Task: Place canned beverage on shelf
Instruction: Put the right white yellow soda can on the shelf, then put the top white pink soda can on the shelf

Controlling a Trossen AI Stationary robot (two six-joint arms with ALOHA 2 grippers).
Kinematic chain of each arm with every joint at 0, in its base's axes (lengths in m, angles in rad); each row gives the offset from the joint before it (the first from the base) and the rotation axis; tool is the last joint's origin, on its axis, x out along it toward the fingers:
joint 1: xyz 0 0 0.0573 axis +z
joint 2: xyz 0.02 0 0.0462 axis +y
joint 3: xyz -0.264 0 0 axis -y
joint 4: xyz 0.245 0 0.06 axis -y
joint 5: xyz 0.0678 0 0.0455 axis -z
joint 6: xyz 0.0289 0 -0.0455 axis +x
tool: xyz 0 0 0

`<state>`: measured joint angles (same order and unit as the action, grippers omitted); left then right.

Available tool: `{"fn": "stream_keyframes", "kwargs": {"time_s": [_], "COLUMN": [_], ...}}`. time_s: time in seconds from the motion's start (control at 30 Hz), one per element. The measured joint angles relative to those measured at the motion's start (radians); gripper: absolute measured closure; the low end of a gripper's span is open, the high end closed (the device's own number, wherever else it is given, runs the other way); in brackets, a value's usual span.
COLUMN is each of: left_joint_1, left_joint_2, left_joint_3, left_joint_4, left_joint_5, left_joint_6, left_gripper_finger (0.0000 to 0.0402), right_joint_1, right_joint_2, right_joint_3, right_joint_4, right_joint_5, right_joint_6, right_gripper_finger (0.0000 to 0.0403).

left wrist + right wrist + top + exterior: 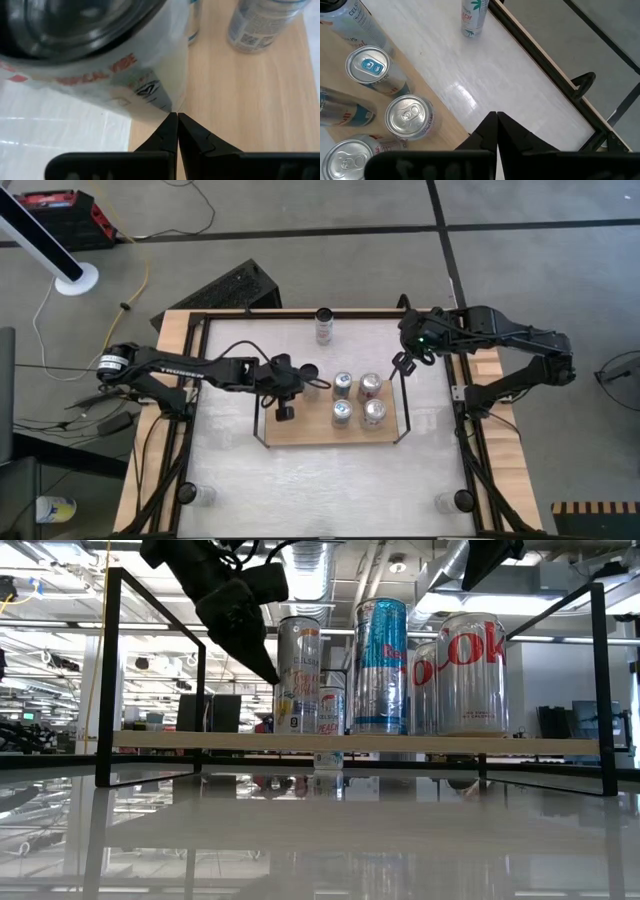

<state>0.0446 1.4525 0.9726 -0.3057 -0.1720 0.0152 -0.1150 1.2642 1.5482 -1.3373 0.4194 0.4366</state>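
**Can beside a closed gripper on the shelf**

The white can (311,378) stands at the rear edge of the shelf (300,430), beside four others. The left gripper (297,383), fingers together, is touching or nearly touching it, and could tip it. The right gripper (402,366), also closed, hovers near the shelf's end.

In the left wrist view we see only part of a can (95,55), blurred and cut off at the edge, close against the shelf (240,100). Its label is only partly readable. In the low view, cans behind the front row on the shelf are partly hidden.
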Motion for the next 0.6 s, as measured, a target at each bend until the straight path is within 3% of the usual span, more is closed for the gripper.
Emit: {"fn": "stream_keyframes", "kwargs": {"time_s": [0.33,0.6], "left_joint_1": [0.037,0.036], "left_joint_2": [0.0,-0.038], "left_joint_3": [0.0,0.0], "left_joint_4": [-0.056,-0.113], "left_joint_5": [-0.002,-0.029], "left_joint_6": [-0.002,-0.008], "left_gripper_finger": [0.0401,0.0402], "right_joint_1": [0.0,0.0], "right_joint_2": [0.0,0.0], "right_joint_3": [0.0,0.0], "right_joint_4": [0.0,0.0], "right_joint_5": [-0.004,-0.004], "right_joint_6": [0.0,0.0], "right_gripper_finger": [0.0382,0.037]}}
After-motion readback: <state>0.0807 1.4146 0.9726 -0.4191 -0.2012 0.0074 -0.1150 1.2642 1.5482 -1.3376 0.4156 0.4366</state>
